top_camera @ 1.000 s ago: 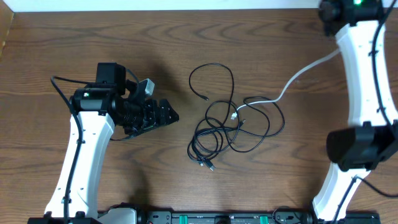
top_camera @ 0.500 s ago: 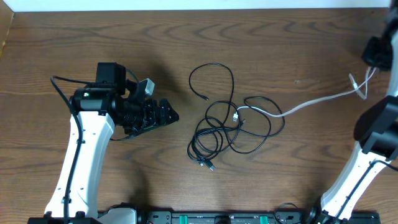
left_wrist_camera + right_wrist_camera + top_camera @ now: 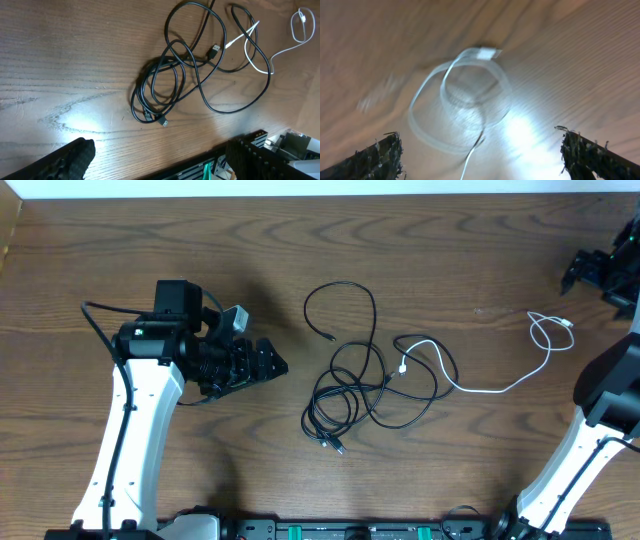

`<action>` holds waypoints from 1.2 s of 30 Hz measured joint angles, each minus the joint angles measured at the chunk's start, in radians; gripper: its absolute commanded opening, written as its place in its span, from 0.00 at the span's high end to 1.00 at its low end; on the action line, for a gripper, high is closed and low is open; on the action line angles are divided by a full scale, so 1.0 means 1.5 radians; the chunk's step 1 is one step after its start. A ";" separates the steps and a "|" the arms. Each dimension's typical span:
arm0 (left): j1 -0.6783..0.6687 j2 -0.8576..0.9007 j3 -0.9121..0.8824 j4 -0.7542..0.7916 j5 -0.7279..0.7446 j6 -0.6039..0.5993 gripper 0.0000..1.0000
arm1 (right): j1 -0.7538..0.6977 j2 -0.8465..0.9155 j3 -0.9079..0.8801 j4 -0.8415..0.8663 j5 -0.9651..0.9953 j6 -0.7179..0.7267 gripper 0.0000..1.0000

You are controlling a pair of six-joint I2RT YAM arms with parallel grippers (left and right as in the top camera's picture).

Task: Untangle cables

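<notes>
Over the middle of the table (image 3: 200, 240), in the overhead view, the black cables (image 3: 318, 402) lay in overlapping loops with a tight bundle at the lower left. The white cable (image 3: 490, 391) ran from a plug just beside those loops out to a small coil at the right. The left gripper (image 3: 262, 363) sat to the left of the tangle, well apart from it. The right gripper (image 3: 590, 270) hung near the far right edge, apart from the white coil.

From the left wrist, the left gripper (image 3: 160, 147) stood wide open and empty. The black cables (image 3: 150, 95) lay ahead of it, knotted together, and the white cable (image 3: 260, 64) crossed inside one black loop.

From the right wrist, the right gripper (image 3: 480, 137) was spread wide with nothing held. The white cable (image 3: 487, 53) lay coiled and blurred on the wood below.

By my judgement the white cord was mostly freed, though its inner end overlapped a black loop. The black cords were not yet separated, so most of the job remained.
</notes>
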 measured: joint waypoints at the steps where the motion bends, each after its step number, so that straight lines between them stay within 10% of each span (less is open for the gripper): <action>1: 0.000 0.000 0.000 0.000 0.000 0.000 0.11 | 0.003 0.000 0.000 -0.021 -0.020 -0.005 0.01; 15: 0.000 0.000 0.000 0.000 0.000 0.000 0.11 | 0.105 0.000 -0.041 -0.119 -0.250 -0.172 0.36; 30: 0.000 0.000 0.000 0.000 0.000 0.000 0.11 | 0.137 -0.168 -0.390 -0.015 -0.246 -0.136 0.29; 36: 0.000 0.000 0.000 0.002 -0.001 0.000 0.11 | 0.148 -0.295 -0.552 0.095 -0.255 -0.010 0.54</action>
